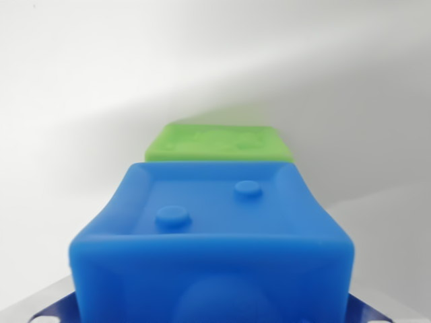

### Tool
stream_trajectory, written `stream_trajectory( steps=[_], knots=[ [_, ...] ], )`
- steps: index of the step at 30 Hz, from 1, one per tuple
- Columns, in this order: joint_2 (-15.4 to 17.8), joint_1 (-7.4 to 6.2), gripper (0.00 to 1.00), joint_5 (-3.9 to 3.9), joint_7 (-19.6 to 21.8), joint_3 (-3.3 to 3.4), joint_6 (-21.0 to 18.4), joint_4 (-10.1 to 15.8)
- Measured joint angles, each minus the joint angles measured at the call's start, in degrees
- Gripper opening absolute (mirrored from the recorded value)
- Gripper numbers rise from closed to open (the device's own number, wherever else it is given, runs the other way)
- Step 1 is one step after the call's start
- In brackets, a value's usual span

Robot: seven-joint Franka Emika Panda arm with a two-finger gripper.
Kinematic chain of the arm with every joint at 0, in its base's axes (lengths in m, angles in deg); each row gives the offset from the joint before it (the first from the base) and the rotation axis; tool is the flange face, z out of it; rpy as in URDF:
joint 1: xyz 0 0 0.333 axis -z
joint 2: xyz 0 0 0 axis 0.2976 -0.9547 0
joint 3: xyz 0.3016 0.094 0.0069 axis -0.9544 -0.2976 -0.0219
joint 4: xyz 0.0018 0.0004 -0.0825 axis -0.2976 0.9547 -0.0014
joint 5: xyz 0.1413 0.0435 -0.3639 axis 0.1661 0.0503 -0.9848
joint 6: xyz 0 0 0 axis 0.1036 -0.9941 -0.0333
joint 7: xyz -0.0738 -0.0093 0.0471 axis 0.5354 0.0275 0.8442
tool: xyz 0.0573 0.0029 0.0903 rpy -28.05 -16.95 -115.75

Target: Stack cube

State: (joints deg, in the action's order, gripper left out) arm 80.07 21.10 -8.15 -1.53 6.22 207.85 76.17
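Cube in blue (212, 249) filled your wrist view, two studs on top; green cube (221, 143) lay just behind it. Fingers were hidden, so their opening I cannot tell.

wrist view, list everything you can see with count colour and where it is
blue cube: 1, blue, closest to the camera, fills the lower middle, two round studs on its top face
green cube: 1, green, directly behind the blue one, only its top part visible
surface: 1, white-grey, all around and behind both cubes
gripper parts: dark blue pieces with white dots at the bottom corners, possibly the fingers; open or shut cannot be told
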Motion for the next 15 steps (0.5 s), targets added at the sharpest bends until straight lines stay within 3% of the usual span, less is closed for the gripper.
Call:
stream_trajectory(
  steps=[7,8,15],
  knots=[
    [-0.82,0.05,0.00,0.46,-0.36,-0.16,0.79,-0.12],
    [-0.84,0.05,1.00,0.48,-0.38,-0.16,0.81,-0.12],
    [-0.84,0.05,1.00,0.49,-0.40,-0.17,0.83,-0.14]
  ],
)
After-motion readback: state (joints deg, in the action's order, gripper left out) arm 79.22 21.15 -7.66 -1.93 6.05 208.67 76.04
